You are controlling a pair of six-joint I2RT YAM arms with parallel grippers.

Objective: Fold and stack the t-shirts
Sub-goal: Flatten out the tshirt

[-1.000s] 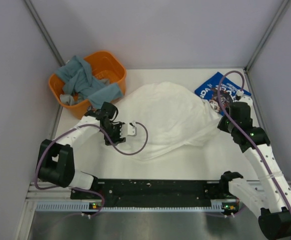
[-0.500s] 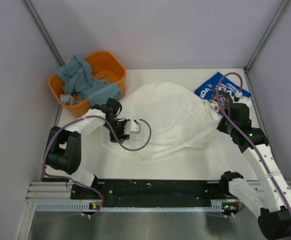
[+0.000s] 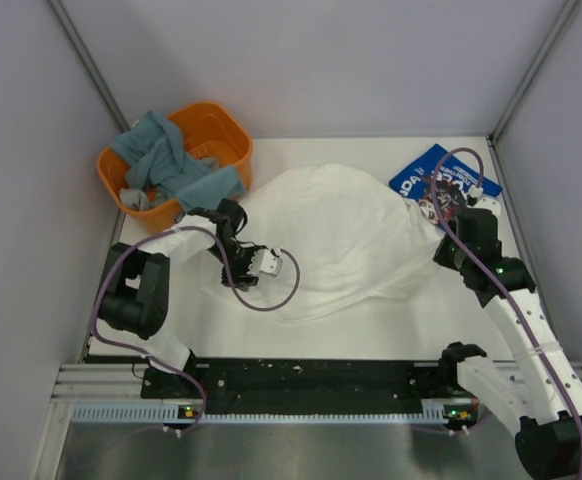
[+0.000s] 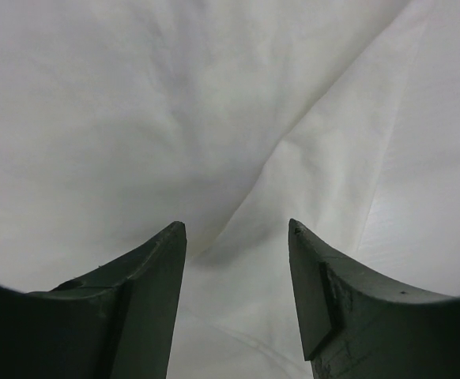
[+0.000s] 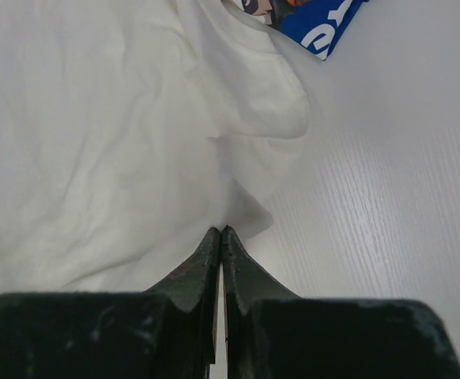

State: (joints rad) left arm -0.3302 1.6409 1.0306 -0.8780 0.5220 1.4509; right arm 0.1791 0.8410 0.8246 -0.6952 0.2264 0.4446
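The white t-shirt (image 3: 341,235) lies in a loose, rumpled heap across the middle of the bench (image 3: 371,310), its right end drawn out to a point towards the right edge. No print or writing shows on the side that faces up. The blue t-shirt (image 3: 423,178) sits in the far right corner, partly under that end of the white one. It carries white lettering, too small to read from above.

In the right wrist view only a scrap of the blue t-shirt (image 5: 325,28) shows at the top, with pieces of white letters that do not make a readable word. The right tool (image 5: 220,230) has its jaws pressed together with no gap, and the tips meet on the edge of the white t-shirt (image 5: 96,118), whose creases run up to them. It appears to be pinching that edge well above the bare bench (image 5: 388,197). From above, the right tool (image 3: 441,232) is at the shirt's drawn-out right end.

The left tool (image 3: 263,262) is over the shirt's left part, near the left edge. In its own view the left tool (image 4: 236,229) is spread wide, with the dark fingers (image 4: 147,292) holding nothing and a fold of the white t-shirt (image 4: 135,103) running between them. Whether the tips touch the cloth cannot be told.

An orange basket (image 3: 233,128) with grey-blue cloths (image 3: 166,160) stands in the far left corner
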